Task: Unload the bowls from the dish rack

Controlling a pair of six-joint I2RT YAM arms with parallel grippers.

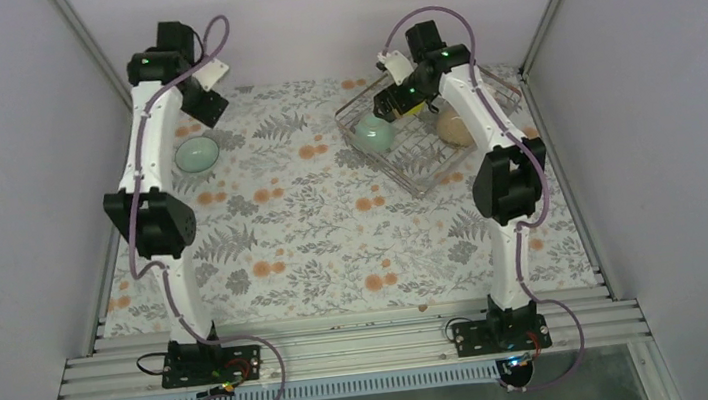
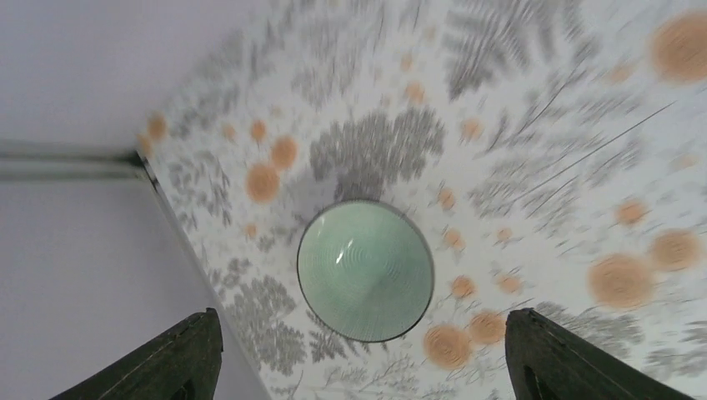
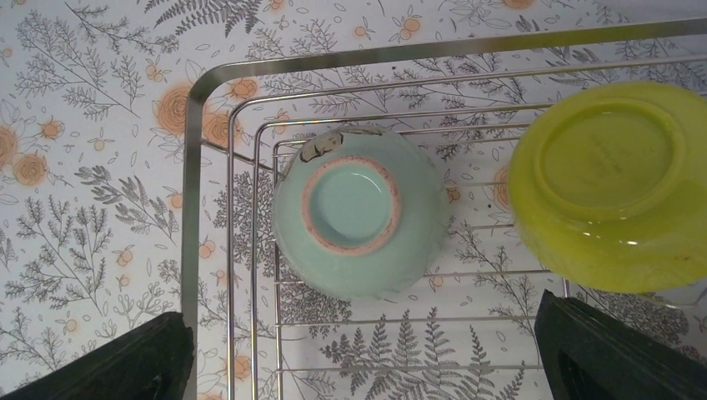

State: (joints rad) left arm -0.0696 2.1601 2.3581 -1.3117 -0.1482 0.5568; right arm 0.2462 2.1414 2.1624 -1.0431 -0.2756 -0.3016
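Observation:
A mint green bowl [image 1: 196,155] stands upright on the table at far left, and shows in the left wrist view [image 2: 365,271]. My left gripper [image 1: 207,104] [image 2: 363,367] hangs above it, open and empty. The dish rack [image 1: 420,180] [image 3: 190,208] sits at far right. In it a second mint bowl [image 1: 374,134] [image 3: 358,212] lies upside down in a corner, beside an upside-down yellow-green bowl [image 3: 613,183]. My right gripper [image 1: 392,105] [image 3: 358,367] hovers over the rack, open and empty. A pale bowl [image 1: 453,129] shows partly behind the right arm. No white or red-orange bowl shows.
The table carries a fern-and-orange-flower patterned cloth [image 1: 334,232]. Grey walls enclose the left, back and right sides. A metal rail [image 1: 347,347] with both arm bases runs along the near edge.

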